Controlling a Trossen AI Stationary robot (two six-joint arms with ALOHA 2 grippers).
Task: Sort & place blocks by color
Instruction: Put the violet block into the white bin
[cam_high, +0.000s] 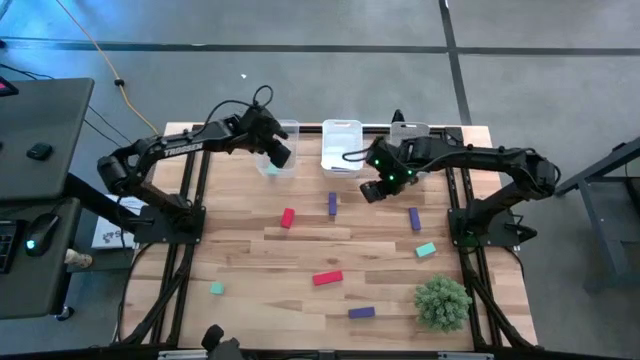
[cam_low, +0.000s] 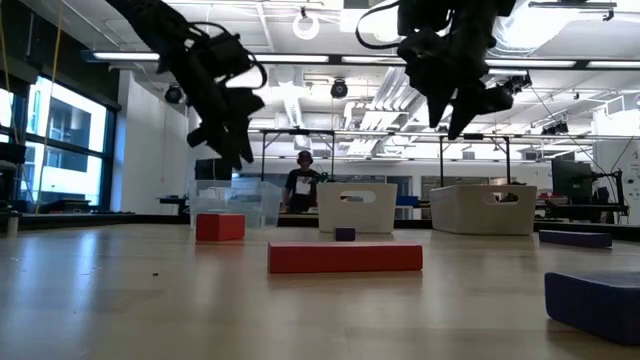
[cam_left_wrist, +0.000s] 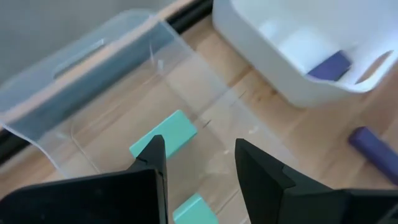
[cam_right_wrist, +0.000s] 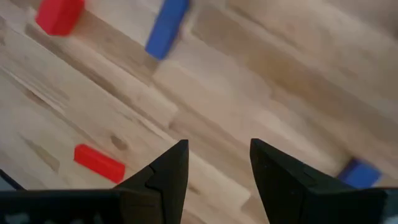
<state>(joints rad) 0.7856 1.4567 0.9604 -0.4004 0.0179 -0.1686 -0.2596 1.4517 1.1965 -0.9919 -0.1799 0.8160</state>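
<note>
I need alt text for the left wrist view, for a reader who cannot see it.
The left pincer, open and empty, hangs over a clear bin holding two teal blocks. Beside it is a white bin with a purple block inside; another purple block lies on the wooden table.

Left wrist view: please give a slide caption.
Open left end effector above clear bin holding two teal blocks.

Small solid red bars (cam_high: 327, 278), purple bars (cam_high: 361, 312) and teal cube-like blocks (cam_high: 425, 250) lie scattered flat across the table; two teal blocks (cam_left_wrist: 163, 140) rest in the far-left clear bin.
</note>
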